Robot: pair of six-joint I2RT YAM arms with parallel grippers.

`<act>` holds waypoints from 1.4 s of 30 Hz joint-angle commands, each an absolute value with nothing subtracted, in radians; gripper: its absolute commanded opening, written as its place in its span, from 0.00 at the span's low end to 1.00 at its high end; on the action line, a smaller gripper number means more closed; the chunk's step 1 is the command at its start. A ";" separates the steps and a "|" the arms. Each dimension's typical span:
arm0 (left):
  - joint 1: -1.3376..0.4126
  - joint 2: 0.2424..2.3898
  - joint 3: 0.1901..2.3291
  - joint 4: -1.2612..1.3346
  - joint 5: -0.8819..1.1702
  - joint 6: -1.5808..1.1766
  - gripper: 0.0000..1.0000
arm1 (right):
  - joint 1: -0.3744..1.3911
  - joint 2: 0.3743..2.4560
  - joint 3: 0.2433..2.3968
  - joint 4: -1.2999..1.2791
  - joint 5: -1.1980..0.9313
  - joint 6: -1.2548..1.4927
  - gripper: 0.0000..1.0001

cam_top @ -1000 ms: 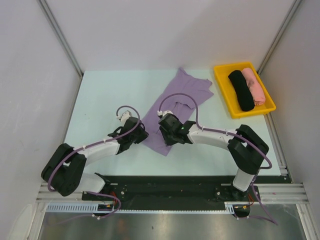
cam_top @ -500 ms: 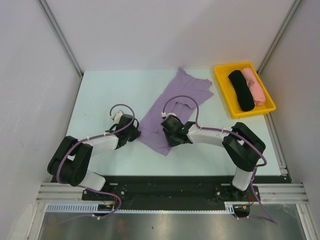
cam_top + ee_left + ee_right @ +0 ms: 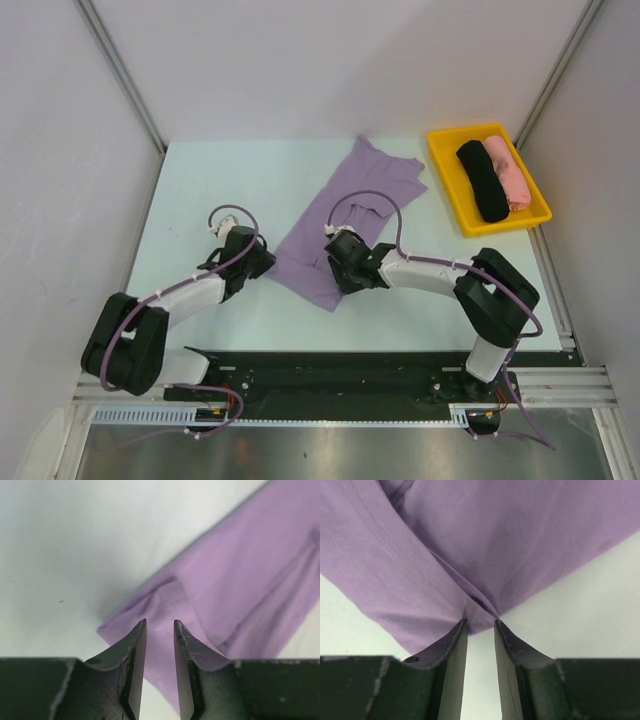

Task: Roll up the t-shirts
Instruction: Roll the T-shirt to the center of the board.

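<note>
Right pincer [image 3: 480, 622] partly open at t-shirt [image 3: 495, 540] hem, left pincer [image 3: 160, 622] seemingly apart at edge, table [image 3: 75, 540] beyond

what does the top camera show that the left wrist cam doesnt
Only the top view: the yellow tray holding a black bundle and a pink bundle, and the right pincer at the lavender t-shirt. Only the left wrist view: a small fold at the t-shirt's edge just ahead of the left pincer. Both: the t-shirt lying on the pale table.
</note>
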State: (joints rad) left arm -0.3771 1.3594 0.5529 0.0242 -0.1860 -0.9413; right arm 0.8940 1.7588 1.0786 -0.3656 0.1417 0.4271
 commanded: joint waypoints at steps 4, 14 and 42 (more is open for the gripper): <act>-0.406 1.169 0.557 0.008 -0.101 -0.919 0.29 | 0.890 1.582 1.080 -0.367 0.144 0.422 0.40; -0.643 1.299 0.594 0.023 -0.086 -1.002 0.06 | 0.902 1.621 1.092 -0.288 0.112 0.491 0.32; -0.572 1.128 0.551 -0.118 -0.164 -1.011 0.38 | 0.986 1.563 1.037 -0.264 0.195 0.445 0.34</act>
State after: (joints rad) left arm -0.6178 1.2373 0.5827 -0.0391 -0.1165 -1.0103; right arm 0.9554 1.5490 0.9703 -0.2855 0.1585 0.4969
